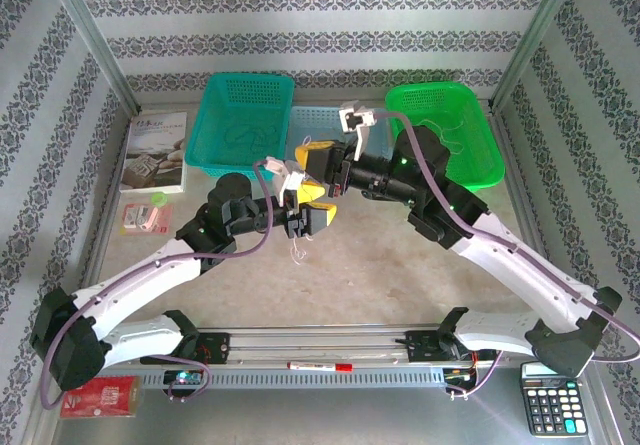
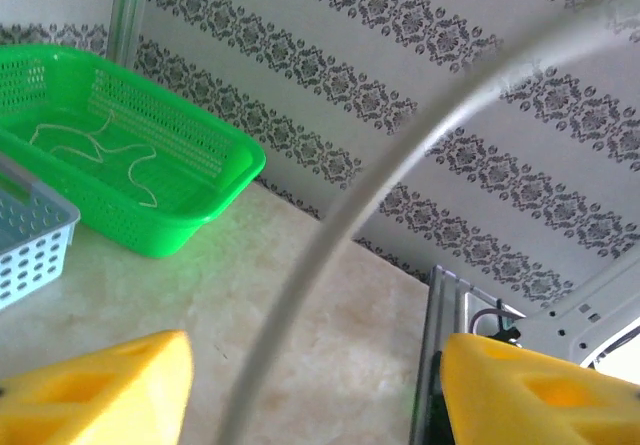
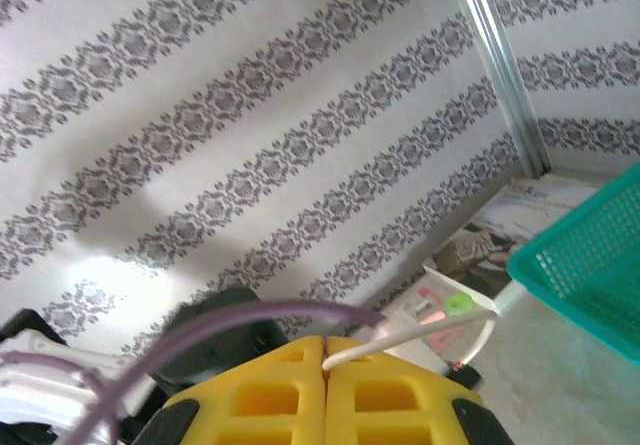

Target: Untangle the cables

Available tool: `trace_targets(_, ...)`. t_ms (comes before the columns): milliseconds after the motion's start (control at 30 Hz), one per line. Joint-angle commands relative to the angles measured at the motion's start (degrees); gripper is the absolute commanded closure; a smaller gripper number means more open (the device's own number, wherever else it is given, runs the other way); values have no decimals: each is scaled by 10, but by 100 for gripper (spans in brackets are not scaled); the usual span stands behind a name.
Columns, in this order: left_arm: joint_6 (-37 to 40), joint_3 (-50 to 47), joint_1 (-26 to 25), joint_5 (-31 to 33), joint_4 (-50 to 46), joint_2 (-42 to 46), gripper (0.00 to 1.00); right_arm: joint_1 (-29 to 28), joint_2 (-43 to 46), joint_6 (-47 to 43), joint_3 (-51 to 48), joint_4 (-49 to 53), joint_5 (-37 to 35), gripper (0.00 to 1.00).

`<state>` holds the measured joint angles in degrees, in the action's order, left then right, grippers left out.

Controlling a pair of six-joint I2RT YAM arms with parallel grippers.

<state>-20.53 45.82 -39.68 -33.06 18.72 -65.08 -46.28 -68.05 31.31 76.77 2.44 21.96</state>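
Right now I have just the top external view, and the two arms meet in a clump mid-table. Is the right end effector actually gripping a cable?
Observer: Yes. The right wrist view shows the right end effector shut on a whitish cable that leaves its tip.
Reviewer: And the left one?
Observer: The left end effector has its jaws apart; a blurred pale strand runs up between them.
Reviewer: Anything in the green basket?
Observer: The green basket holds one pale cable, lying loose.
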Motion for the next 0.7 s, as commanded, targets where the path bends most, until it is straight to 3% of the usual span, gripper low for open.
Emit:
trace_targets(0, -28, -20, -1, -19, 92, -17, 54, -3, -4, 10, 43, -24, 4, 100)
trace_targets(67, -39, -32, -1, -21, 116, -28, 73, -3, -5, 15, 59, -28, 4, 100)
trace_targets(133, -53, -48, -1, -23, 146, -39, 83, -3, -9, 14, 80, -30, 0, 100)
trace_targets(667, -162, -143, -2, -39, 365, -178, 83, 33, -46, 15, 216, -28, -22, 100)
